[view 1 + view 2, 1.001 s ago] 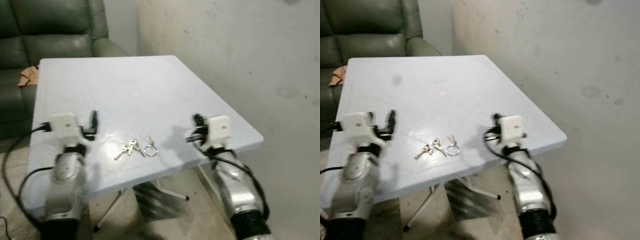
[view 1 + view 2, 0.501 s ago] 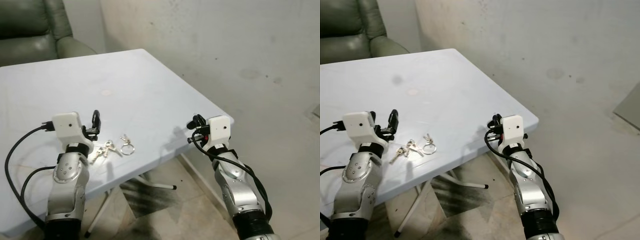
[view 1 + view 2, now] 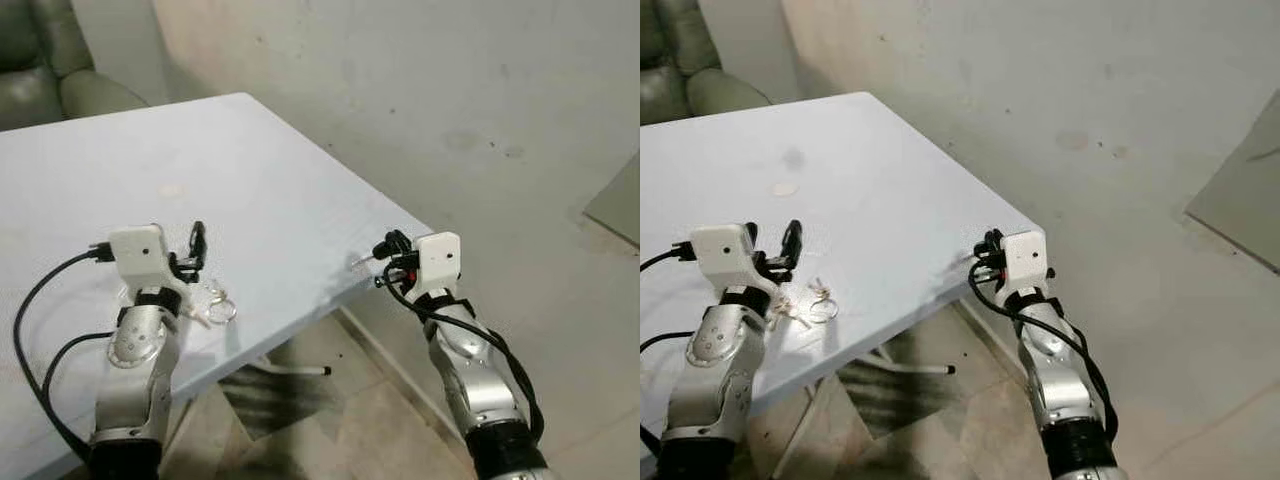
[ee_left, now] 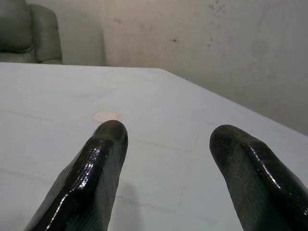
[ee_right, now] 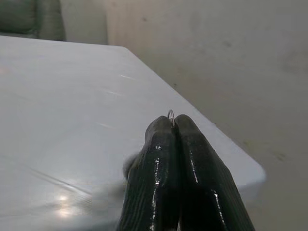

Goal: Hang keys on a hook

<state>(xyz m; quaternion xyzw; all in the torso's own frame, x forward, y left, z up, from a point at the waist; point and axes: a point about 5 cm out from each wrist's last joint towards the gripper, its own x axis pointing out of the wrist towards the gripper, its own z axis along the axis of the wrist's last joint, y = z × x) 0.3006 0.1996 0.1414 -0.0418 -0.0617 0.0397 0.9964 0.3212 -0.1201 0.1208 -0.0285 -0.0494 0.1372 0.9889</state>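
Nearest the camera, the left tool (image 3: 196, 243) is raised over the near part of the pale blue desk (image 3: 260, 170), its two black fingers (image 4: 96, 163) spread apart with nothing between them. Just beside it, on the desk top close to the near edge, lie the keys (image 3: 212, 306), a small bunch with a ring, partly hidden behind the left arm. Across from them, the right tool (image 3: 385, 250) sits at the desk's right corner, its fingers pressed together; a thin metal ring (image 5: 171, 115) pokes out at their tips, though what it belongs to cannot be told. Farther along the desk is a faint round mark (image 4: 107, 116). Beyond the far end stands a green armchair (image 3: 690, 70) against a stained wall (image 3: 420, 80).
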